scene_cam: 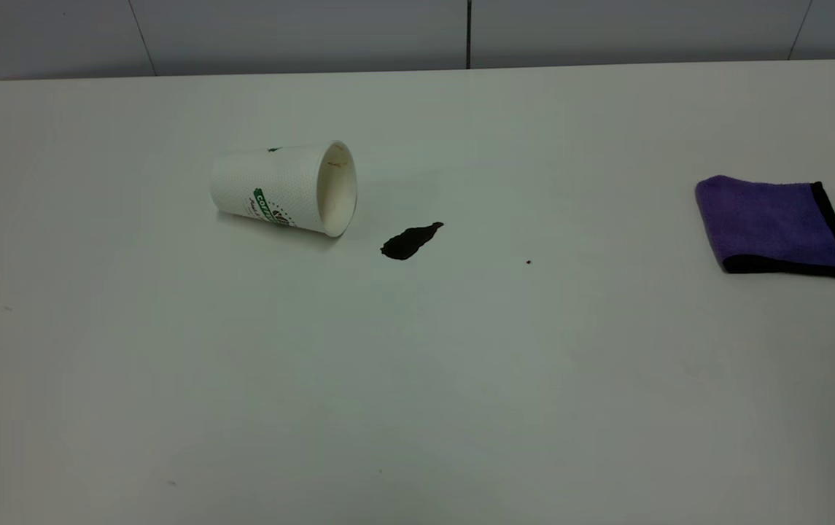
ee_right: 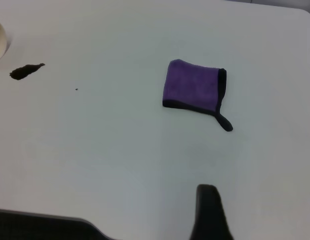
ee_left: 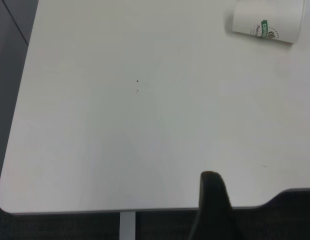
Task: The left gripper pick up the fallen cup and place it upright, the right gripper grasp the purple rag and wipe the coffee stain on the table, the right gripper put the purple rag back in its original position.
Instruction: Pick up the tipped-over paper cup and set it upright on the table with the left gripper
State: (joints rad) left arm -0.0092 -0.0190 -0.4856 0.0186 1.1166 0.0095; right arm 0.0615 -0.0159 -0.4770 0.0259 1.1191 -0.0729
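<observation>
- The cup (scene_cam: pixel 284 188) lies on its side on the worktop (scene_cam: pixel 417 379), mouth facing the coffee stain (scene_cam: pixel 410 241) just beside it.
- The purple rag (scene_cam: pixel 774 224) lies flat, well apart from both.
- The left claw (ee_left: pixel 215 210) is back at the worktop's edge, far from the cup; whether it is apart or together, cannot tell.
- The right claw (ee_right: pixel 210 212) is likewise back, with the rag ahead of it; cannot tell.

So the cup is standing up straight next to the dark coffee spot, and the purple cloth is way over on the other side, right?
Not quite. The cup is not standing up; it lies on its side on the table, its open mouth facing the coffee stain, as the exterior view shows. The rest is right: the purple rag lies far off on the other side.
</observation>
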